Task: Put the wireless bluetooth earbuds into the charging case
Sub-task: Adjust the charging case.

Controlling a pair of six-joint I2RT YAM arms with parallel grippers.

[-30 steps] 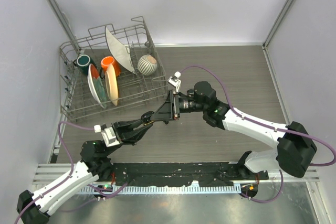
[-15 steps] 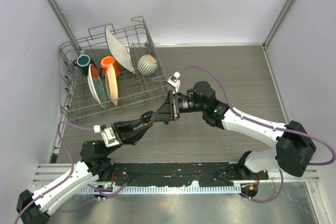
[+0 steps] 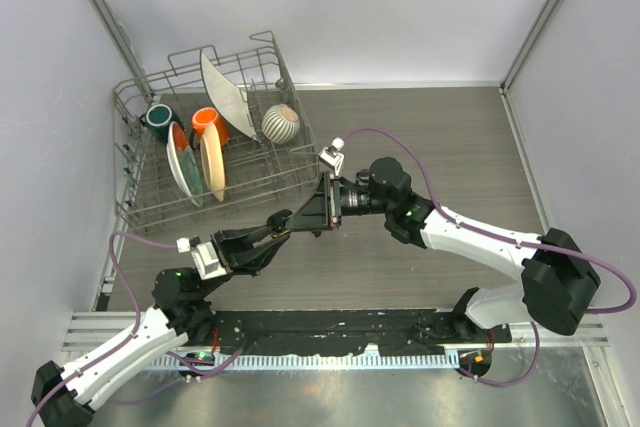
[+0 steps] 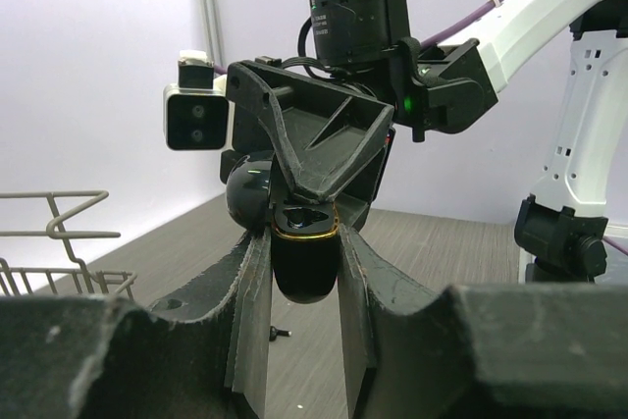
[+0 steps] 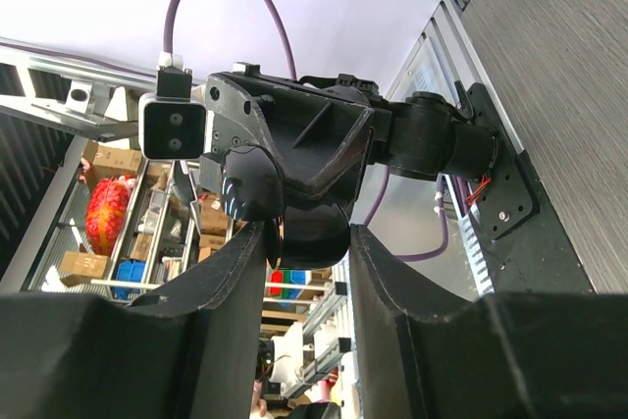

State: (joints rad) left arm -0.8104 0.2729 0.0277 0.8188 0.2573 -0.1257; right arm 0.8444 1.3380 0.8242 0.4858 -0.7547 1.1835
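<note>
Risk: the left end effector (image 4: 302,291) pinches the open charging case (image 4: 304,264) only by its rounded sides, in mid-air over the worktop (image 4: 432,242). A push from the right end effector (image 5: 306,242) could twist it out of the grip or knock its lid (image 4: 250,193) shut. A bud seated crooked would likely pop out and drop. The right end effector is at a narrow gap, its fingers flanking the case top. Whether it clamps the case or a bud cannot be told. One tiny dark earbud (image 4: 280,333) lies on the worktop below, not yet in the case and too small to read its stem direction. The case's gold-rimmed opening faces away from the left wrist toward the right end effector, with the lid swung to the left. Its long axis seems to run along the left fingers, though that is unclear.
</note>
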